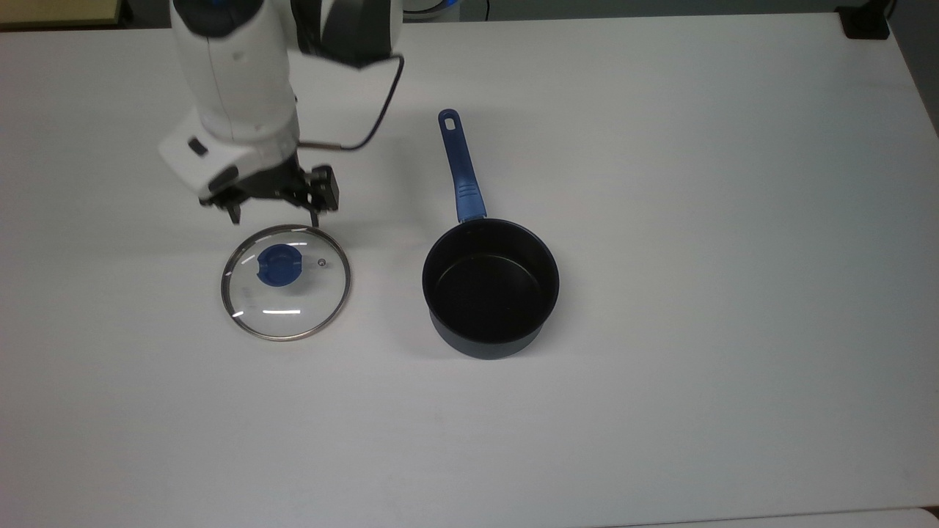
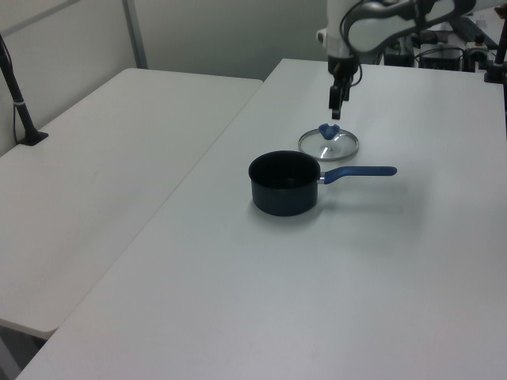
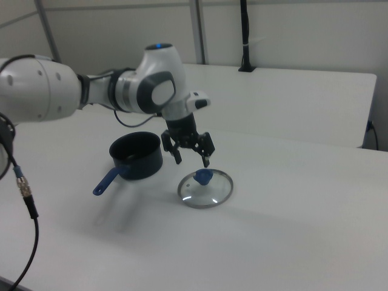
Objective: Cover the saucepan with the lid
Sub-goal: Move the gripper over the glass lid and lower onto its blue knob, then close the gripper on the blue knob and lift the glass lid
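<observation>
Gripper [image 1: 275, 214] of mine hangs spread wide above the lid [image 1: 286, 282], fingers pointing down, holding nothing; the lid lies flat on the white worktop [image 1: 660, 367], knob up, and the saucepan [image 1: 490, 287] stands uncovered well to the lid's right in the top view, handle pointing away

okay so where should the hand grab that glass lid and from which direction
Probably by the blue knob at the centre of the lid, coming straight down. The lid lies flat on the table with a thin rim, and the knob stands up. The open hand hangs near it.
</observation>
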Available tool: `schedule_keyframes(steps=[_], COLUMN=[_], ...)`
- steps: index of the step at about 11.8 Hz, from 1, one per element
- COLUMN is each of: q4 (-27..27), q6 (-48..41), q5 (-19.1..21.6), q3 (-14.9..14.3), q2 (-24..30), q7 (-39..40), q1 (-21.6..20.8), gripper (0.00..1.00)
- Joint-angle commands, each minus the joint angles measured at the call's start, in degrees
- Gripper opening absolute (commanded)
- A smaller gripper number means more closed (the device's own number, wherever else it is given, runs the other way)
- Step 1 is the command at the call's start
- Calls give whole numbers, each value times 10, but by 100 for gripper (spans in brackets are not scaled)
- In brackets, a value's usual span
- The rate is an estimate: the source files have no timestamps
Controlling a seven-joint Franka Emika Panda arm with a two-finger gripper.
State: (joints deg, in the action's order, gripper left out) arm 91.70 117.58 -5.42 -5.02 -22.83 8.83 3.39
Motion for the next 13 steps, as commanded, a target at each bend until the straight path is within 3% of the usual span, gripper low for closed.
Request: schedule_keyframes(steps=[1, 5, 8, 11, 13], q4=[-20, -20, -20, -17, -14], q6=[44, 97, 111, 105, 102], q5=[1, 1, -6, -6, -6], q3=[-1, -1, -1, -1, -1], q2=[-41, -74, -82, -77, -72], q7=[14, 13, 15, 14, 12], q1=[1, 4, 3, 3, 3], gripper=[100, 100, 84, 82, 87])
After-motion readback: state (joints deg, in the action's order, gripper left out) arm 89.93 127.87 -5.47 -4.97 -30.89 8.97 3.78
